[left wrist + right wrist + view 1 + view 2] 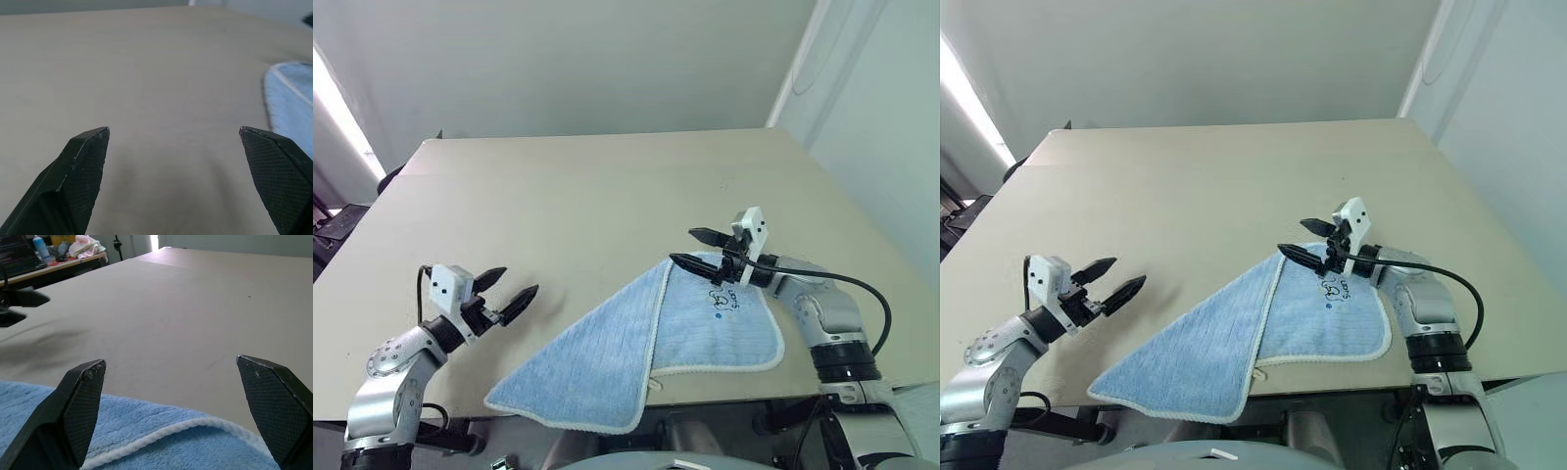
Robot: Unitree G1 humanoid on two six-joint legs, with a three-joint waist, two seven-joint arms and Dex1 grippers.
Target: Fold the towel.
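The light blue towel (pixel 636 352), folded over diagonally, lies at the lower centre on the beige counter (pixel 587 196). The right end effector (pixel 700 248) hovers spread apart over its upper corner; the left end effector (pixel 509 291), also spread, sits lower left, empty.

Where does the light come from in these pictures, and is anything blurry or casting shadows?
Left eye view: a bright strip glares at the upper left edge. Right wrist view: the towel up close looks soft, and a faint shadow lies on the table. Left wrist view: a dim shadow sits between the black fingers; the towel's edge is blurred.
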